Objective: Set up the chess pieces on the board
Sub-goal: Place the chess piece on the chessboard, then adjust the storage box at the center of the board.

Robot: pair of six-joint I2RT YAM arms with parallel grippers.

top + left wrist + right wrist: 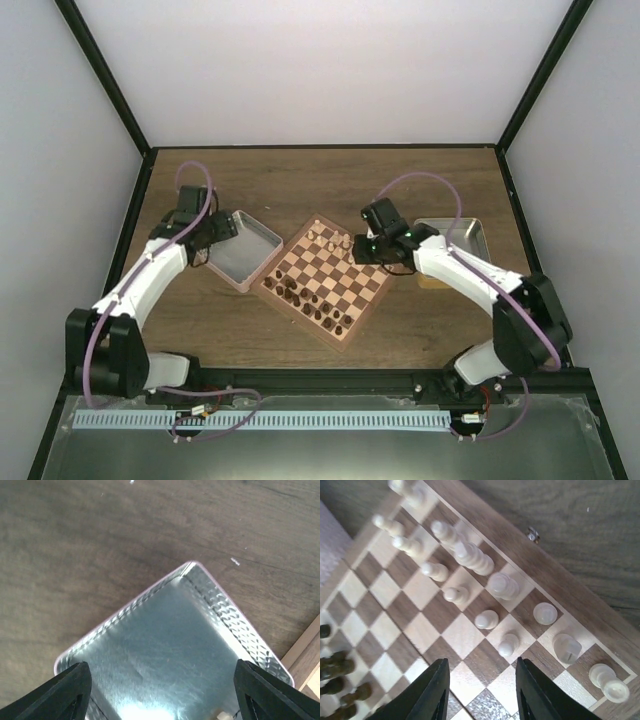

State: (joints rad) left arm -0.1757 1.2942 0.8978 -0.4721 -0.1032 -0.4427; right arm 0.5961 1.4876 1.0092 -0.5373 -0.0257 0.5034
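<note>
Right claw point(480, 686) first: it was parked low over the board point(465, 635), fingers point(432, 692) spread roughly halfway, and nothing was gripped between them. The light chess pieces point(487, 619) were lined up just ahead of it, in two loose rows along the board edge that was bordered by bare worktop point(580, 520). One of them was stood on the square right in front of the fingertips. The dark pieces point(335, 672) were bunched off to the claw's left, well apart from the light ones. A small metal clasp point(534, 534) was spotted on the rim, beyond the rows.

Left claw point(162, 682) was hung over a silver tray point(170, 630), opened wide, with nothing held. A pale scrap point(220, 714) was caught at the bottom edge of that view, beside the right-hand fingertip, too cropped to be identified. A corner of the board was visible off to that claw's right, just beside the tray.

From above, a second tray point(455, 232) was seen on the right claw's right, partly hidden by the arm, on the side away from the board.
</note>
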